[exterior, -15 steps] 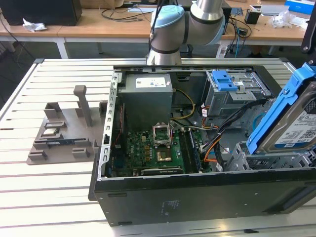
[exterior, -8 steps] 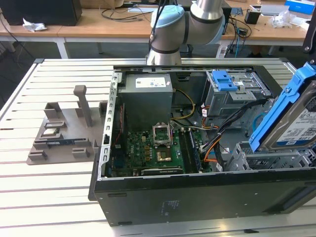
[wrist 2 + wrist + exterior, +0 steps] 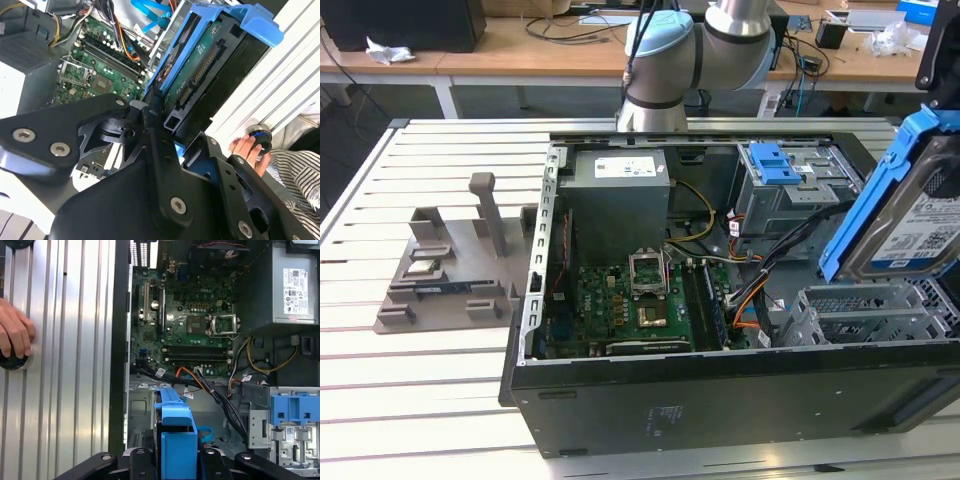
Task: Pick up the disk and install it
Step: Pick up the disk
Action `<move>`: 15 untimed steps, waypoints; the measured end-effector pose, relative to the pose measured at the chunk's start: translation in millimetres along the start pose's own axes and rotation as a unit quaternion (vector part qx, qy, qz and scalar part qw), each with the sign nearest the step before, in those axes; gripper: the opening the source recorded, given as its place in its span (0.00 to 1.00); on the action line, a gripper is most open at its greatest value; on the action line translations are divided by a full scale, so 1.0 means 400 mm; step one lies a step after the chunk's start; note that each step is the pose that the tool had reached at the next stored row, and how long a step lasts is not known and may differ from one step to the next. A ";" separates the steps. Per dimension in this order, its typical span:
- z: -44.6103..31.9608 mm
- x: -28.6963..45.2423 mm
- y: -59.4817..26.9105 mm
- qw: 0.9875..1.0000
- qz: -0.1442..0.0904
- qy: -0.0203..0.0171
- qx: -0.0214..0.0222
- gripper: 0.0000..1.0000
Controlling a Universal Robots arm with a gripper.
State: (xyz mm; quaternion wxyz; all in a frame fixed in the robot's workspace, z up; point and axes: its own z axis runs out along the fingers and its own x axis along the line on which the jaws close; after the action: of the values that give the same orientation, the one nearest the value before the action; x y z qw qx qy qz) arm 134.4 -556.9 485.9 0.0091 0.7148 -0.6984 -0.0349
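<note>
Fingers (image 3: 165, 112) of my black gripper clamp the flat silver metal disk in blue plastic rails (image 3: 910, 215), raised, tilted above the open black computer case's (image 3: 720, 385) drive cage. A hand (image 3: 14, 335) presses a button in both wrist views.

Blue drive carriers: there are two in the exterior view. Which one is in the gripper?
The disk in its blue rails, tilted above the case's empty bays at the exterior view's right, is held by the gripper. The other blue carrier sits seated in the drive cage.
</note>
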 end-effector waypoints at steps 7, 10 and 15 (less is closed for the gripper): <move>0.008 -0.012 -0.003 1.000 0.000 0.004 0.000 0.36; 0.016 -0.019 -0.004 1.000 0.000 0.006 0.000 0.36; 0.028 -0.023 -0.015 1.000 0.000 0.007 0.000 0.36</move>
State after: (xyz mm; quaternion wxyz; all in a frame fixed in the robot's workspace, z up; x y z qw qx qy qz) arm 139.3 -547.1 474.5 0.0139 0.7146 -0.6987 -0.0304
